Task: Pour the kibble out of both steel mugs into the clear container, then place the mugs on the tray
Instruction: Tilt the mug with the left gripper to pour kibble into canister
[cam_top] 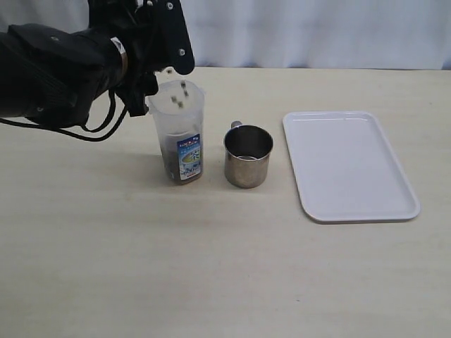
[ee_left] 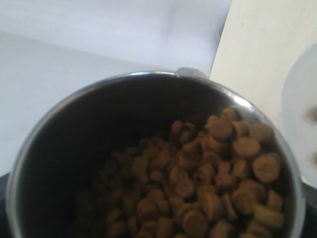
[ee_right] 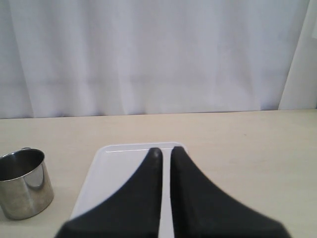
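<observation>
My left gripper is shut on one steel mug, held tipped over the mouth of the clear container; in the exterior view the gripper hides most of that mug. Kibble lies piled toward the mug's lower lip, and a few pellets are falling into the container, where a brown layer sits at the bottom. The second steel mug stands upright just right of the container. Further right lies the white tray. My right gripper is shut on nothing short of the tray.
The left arm's black bulk and cables fill the far left corner of the wooden table. A white curtain hangs behind the table's far edge. The second mug is off to the side of my right gripper.
</observation>
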{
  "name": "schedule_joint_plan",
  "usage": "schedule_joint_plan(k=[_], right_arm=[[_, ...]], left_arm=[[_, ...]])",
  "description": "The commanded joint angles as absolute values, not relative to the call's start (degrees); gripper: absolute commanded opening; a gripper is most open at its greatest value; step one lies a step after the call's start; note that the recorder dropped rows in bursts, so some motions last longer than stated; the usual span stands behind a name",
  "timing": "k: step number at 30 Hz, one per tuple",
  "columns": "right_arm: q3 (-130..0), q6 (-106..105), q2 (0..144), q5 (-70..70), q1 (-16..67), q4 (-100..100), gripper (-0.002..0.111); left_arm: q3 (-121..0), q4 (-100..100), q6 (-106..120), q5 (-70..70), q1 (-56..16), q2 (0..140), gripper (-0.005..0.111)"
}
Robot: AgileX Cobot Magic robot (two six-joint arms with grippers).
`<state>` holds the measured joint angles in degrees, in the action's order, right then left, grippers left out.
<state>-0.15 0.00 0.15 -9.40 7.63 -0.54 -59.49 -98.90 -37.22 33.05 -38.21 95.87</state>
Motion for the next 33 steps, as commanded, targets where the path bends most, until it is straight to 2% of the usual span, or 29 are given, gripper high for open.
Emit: schedule_joint_plan(k=[1, 33], right_arm=[[0.0, 0.0, 0.0, -9.5, 7.5, -0.9, 0.004], [0.0, 0.0, 0.0, -9.5, 7.5, -0.9, 0.004]], left_arm=[[-60.1, -99.9, -35.0, 33.6, -38.6, 95.6, 0.000], [-62.1, -99.9, -24.9, 35.0, -37.3, 98.3, 0.000]])
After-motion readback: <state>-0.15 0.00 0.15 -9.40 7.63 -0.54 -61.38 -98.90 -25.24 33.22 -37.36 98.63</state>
